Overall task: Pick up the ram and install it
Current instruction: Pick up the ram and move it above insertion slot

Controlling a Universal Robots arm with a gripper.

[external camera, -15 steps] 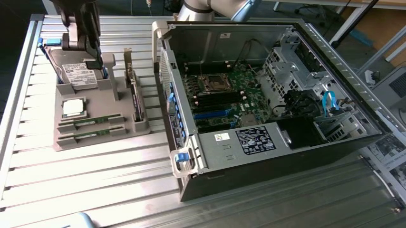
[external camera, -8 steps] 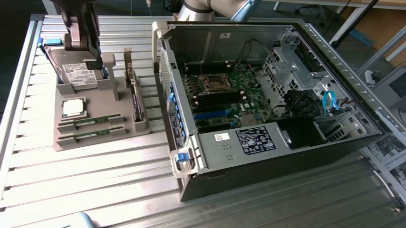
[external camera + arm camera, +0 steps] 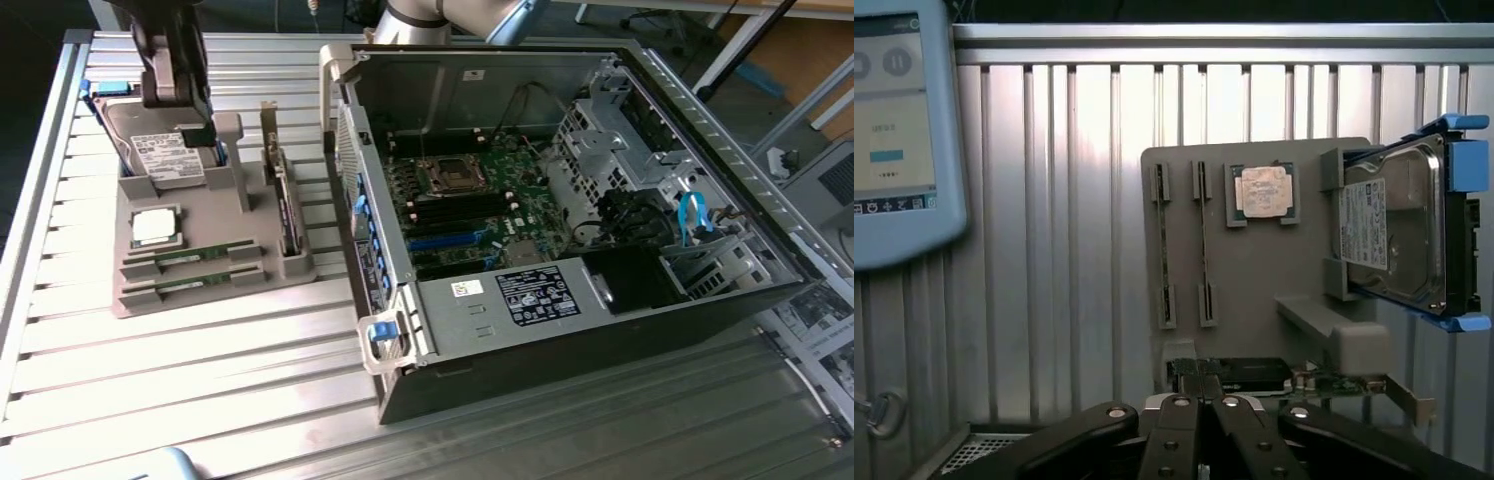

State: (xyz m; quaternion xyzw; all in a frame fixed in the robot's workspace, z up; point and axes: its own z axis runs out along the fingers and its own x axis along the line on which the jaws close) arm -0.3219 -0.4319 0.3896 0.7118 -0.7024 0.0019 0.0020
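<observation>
Our hand (image 3: 1201, 385) hangs clenched on nothing by the grey holder (image 3: 200, 302) on the counter (image 3: 174, 380), where the ram (image 3: 187, 257) lies slotted beside its twin (image 3: 187, 283). We should centre over one stick, square to its length, clear of the processor (image 3: 156, 225).

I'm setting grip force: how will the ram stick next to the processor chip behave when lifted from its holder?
The ram stick is a thin board standing on edge, so probably stiff and light, but narrow to pinch. Its chips look exposed, so hard squeezing may harm them. The gray holder clasps its ends in slots, so a tilted pull may bind.
</observation>
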